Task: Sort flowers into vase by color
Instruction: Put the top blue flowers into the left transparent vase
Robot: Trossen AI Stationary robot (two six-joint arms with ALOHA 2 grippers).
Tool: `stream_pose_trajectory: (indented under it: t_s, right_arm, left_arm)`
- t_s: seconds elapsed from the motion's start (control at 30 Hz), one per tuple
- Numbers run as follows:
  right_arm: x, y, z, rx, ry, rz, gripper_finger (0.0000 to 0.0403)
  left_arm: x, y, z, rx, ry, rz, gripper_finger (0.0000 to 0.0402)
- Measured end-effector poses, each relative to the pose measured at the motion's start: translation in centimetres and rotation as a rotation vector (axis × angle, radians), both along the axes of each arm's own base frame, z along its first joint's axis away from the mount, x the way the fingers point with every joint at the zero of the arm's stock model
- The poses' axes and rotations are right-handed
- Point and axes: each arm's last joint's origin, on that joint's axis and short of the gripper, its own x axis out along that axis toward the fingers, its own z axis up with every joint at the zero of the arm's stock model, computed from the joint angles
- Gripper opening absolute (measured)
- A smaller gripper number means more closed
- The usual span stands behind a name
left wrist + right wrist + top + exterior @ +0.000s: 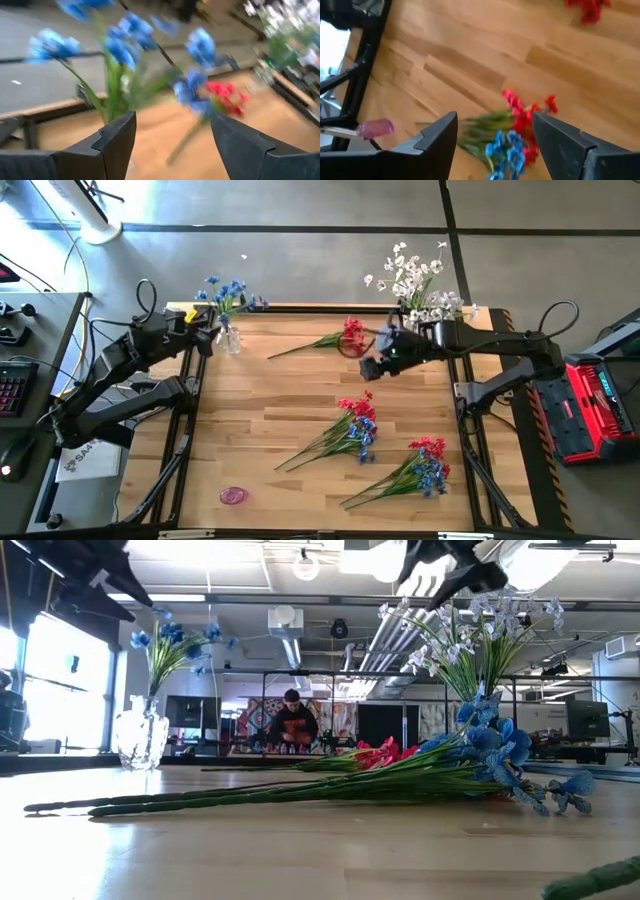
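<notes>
A clear glass vase (231, 340) at the table's far left holds blue flowers (226, 292). My left gripper (208, 332) stands open just left of it, the blue blossoms (125, 42) ahead of its fingers. White flowers (415, 278) stand in a vase at the far right. A red flower (345, 336) lies on the table near the far edge. Two mixed red and blue bunches (353, 426) (420, 465) lie on the table farther forward. My right gripper (370, 365) hangs open above the table, on the far side of the nearer-centre bunch (512, 140), touching nothing.
A small pink object (233, 496) lies near the table's front edge, left of centre. Black frame rails (185, 420) run along both sides of the wooden table. A person sits far behind the table in the low view (292, 720). Bare wood lies at the table's left and middle.
</notes>
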Motion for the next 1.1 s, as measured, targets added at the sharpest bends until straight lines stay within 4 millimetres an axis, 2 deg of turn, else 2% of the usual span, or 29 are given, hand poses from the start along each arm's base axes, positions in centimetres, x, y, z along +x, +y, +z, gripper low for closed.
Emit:
stream_pose_trajectory:
  t_s: [0.17,0.33,0.57,0.8,0.93,1.1]
  right_arm:
    - [-0.2,2.7,-0.2,0.024,0.028,0.065,0.0245]
    - [-1.1,4.8,-0.7,0.013,0.129,0.151,0.0245]
    - [-2.2,8.1,-1.3,0.006,0.217,0.254,0.0245]
    - [-3.2,10.7,-1.6,-0.019,0.255,0.251,0.0245]
    - [-4.0,11.2,-1.8,-0.032,0.295,0.193,0.0245]
    - [-5.0,12.3,-1.9,-0.022,0.330,0.151,0.0245]
  left_arm:
    - [-0.5,-1.1,1.1,-0.056,0.001,-0.176,0.0229]
    - [-0.7,-2.2,2.8,-0.071,-0.064,-0.342,0.0210]
    - [1.2,-2.3,4.1,-0.143,-0.107,-0.535,0.0187]
    - [6.1,-2.7,5.6,-0.166,-0.063,-0.686,0.0167]
    - [10.1,-4.1,4.7,-0.184,0.021,-0.767,0.0162]
    - [14.9,-6.7,3.1,-0.203,0.060,-0.851,0.0161]
